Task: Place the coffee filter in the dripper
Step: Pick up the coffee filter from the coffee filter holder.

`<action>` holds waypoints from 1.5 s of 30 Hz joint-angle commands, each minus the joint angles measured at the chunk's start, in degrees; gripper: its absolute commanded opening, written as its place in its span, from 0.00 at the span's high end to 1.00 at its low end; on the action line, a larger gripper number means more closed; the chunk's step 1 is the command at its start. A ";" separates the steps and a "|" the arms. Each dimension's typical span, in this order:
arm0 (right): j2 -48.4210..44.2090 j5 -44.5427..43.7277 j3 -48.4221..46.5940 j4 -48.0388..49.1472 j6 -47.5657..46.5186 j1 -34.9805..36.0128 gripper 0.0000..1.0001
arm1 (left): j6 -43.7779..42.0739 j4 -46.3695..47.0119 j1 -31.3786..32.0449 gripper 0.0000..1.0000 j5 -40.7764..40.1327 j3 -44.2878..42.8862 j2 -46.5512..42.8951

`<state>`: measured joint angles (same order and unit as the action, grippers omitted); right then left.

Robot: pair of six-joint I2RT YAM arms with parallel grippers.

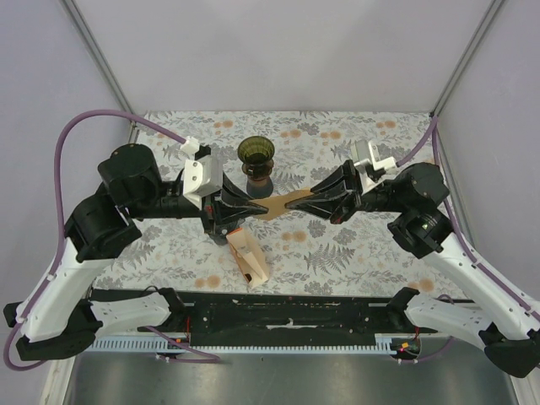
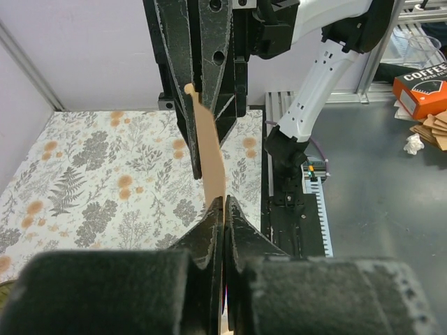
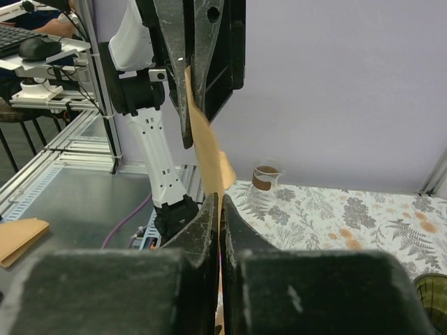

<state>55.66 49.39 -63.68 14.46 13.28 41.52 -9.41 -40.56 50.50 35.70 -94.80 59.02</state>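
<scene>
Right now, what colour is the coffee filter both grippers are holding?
The coffee filter is plain tan brown, best seen in the left wrist view.

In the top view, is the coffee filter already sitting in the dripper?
No, the coffee filter is stretched between the left gripper and the right gripper, both pinching it, clear of the dripper.

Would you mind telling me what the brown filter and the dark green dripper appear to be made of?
The thin tan coffee filter looks like unbleached paper with a matte finish: it bows as a thin, dull sheet. The dark olive cone-shaped dripper seems to be translucent glass or plastic, slightly glossy; I cannot tell which.
</scene>
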 commanded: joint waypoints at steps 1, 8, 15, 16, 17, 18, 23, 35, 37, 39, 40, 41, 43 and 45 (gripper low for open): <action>-0.81 0.37 -2.15 -4.49 -3.59 -0.03 1.00 | 2.64 0.66 -0.49 0.98 0.96 -0.29 -0.75; 1.63 -2.62 -8.29 -33.57 -23.80 0.40 1.00 | -2.44 -4.52 -0.84 0.33 -6.96 1.20 -2.60; 9.29 -8.86 -17.61 -47.24 -33.58 8.66 1.00 | -8.86 -9.18 -0.93 0.31 -10.75 3.13 -0.58; 9.73 -9.56 -17.97 -46.72 -33.84 9.10 1.00 | -9.57 -10.15 -0.84 0.32 -9.87 3.31 -0.14; 9.91 -9.92 -18.32 -46.54 -34.11 9.37 1.00 | -9.92 -11.03 -0.84 0.32 -8.99 3.40 0.04; 10.08 -10.01 -18.58 -46.45 -34.54 9.46 1.00 | -10.54 -11.82 -0.84 0.34 -8.64 3.49 0.39; 9.91 -9.13 -18.59 -45.75 -36.04 9.72 1.00 | -14.84 -14.64 -0.84 0.39 -8.81 6.03 -0.49; 8.33 -19.03 -17.54 -40.40 -31.48 9.55 0.61 | -19.67 -11.49 -0.67 0.98 -18.45 6.74 -1.27; 6.49 -24.83 -16.66 -38.64 -27.45 9.20 0.40 | -23.00 -7.02 -0.58 0.98 -26.00 8.05 -3.11; 4.12 -28.72 -15.43 -36.53 -22.62 8.15 0.31 | -28.79 -0.35 -0.49 0.98 -34.17 10.94 -5.49; 2.63 -31.34 -14.38 -35.21 -19.55 7.36 0.27 | -31.87 4.47 -0.40 0.98 -38.82 13.65 -6.89; 1.48 -34.07 -13.15 -33.03 -15.17 6.57 0.25 | -36.25 10.09 -0.40 0.98 -42.61 16.64 -8.47; -0.46 -37.76 -10.25 -28.36 -4.36 5.33 0.25 | -45.83 22.12 -0.31 0.98 -48.51 23.49 -11.90; -0.47 -39.80 -8.57 -25.37 4.61 5.24 0.25 | -58.11 36.54 -0.14 0.98 -51.34 31.40 -14.71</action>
<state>56.73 19.16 -75.24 -21.06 -2.83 47.62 -43.07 -32.99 49.98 -1.61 -73.80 48.80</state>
